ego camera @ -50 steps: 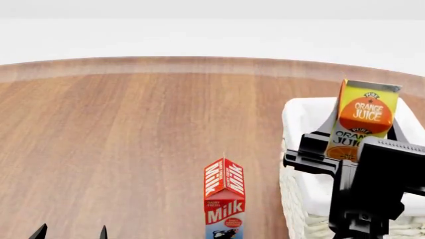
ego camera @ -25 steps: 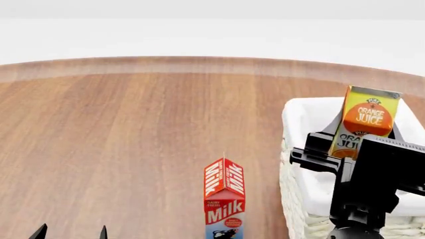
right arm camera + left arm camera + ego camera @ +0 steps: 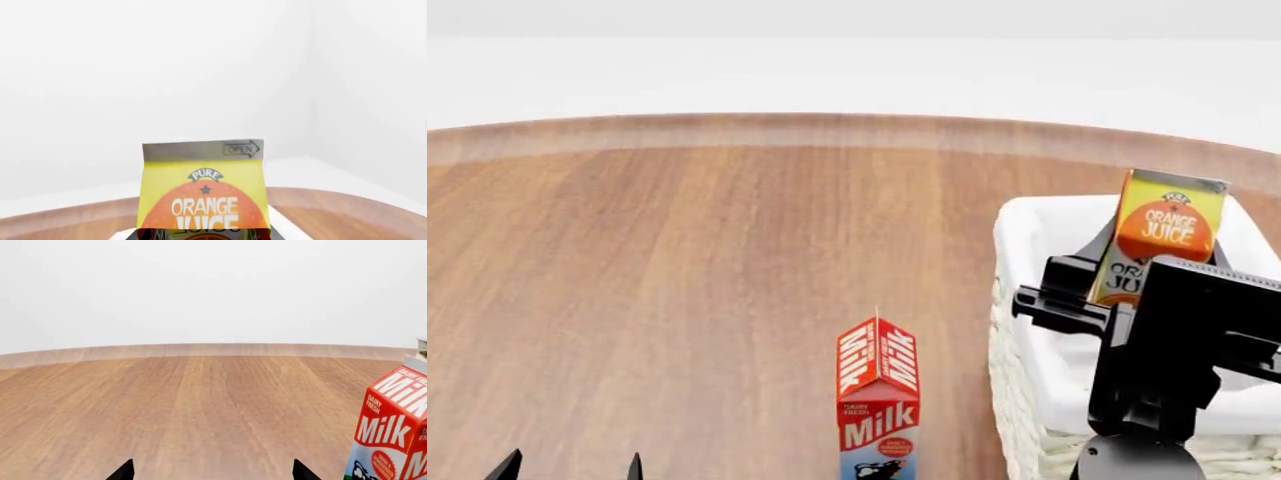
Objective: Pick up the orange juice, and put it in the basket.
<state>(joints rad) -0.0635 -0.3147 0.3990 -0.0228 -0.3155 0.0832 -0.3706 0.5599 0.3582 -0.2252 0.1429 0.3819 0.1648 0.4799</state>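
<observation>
You've lowered the orange juice (image 3: 1165, 240) farther into the basket (image 3: 1030, 230); your right gripper (image 3: 1141, 285) still clamps it, left gripper (image 3: 571, 466) spread apart.

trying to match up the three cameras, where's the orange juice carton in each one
Head view: orange juice carton at right, over the basket, in the right tool.
Right wrist view: carton at bottom centre.
Left wrist view: not in view; the carton at the right edge is the milk.
Shared landmark: the wooden table.
</observation>
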